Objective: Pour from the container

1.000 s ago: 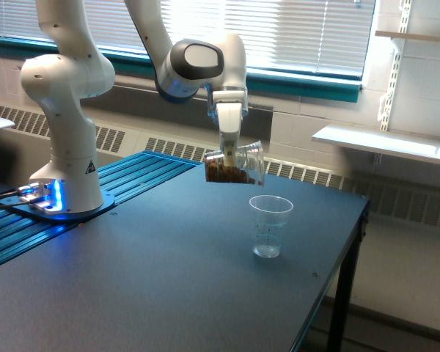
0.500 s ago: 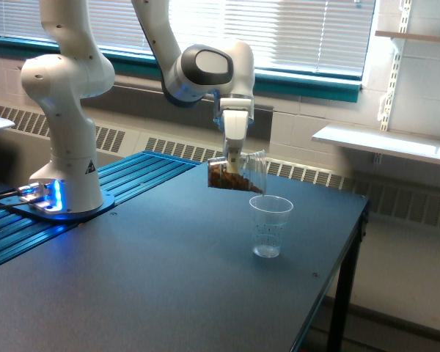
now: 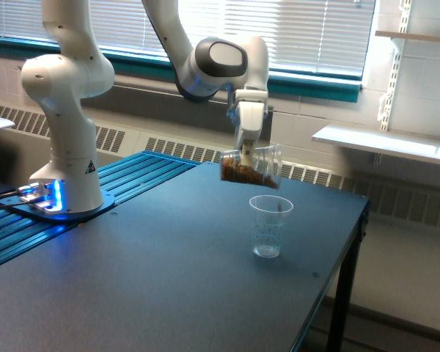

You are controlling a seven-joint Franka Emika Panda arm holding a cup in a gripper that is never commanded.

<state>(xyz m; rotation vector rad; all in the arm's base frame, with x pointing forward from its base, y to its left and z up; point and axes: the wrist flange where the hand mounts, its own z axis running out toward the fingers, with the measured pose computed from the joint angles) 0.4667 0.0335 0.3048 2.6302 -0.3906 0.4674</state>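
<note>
My gripper (image 3: pixel 247 154) hangs from the white arm and is shut on the container (image 3: pixel 252 167), a clear plastic cup tipped onto its side. Its wide rim faces the exterior view's right. Brown granular stuff (image 3: pixel 243 174) lies along its lower wall, reaching toward the rim. Just below and slightly right stands a slimmer clear cup (image 3: pixel 270 226) with faint measuring marks, upright on the dark table (image 3: pixel 154 286). The container's rim hovers above that cup's mouth without touching it. A blurred brown speck shows at the standing cup's rim.
The arm's white base (image 3: pixel 64 147) stands at the exterior view's left on a blue ribbed platform (image 3: pixel 143 172). The table's right edge (image 3: pixel 356 235) drops off close to the standing cup. A window with blinds and a white wall shelf (image 3: pixel 385 143) lie behind.
The gripper and tilted container have shifted toward the exterior view's right, so the rim now sits over the standing cup. The standing cup has not moved.
</note>
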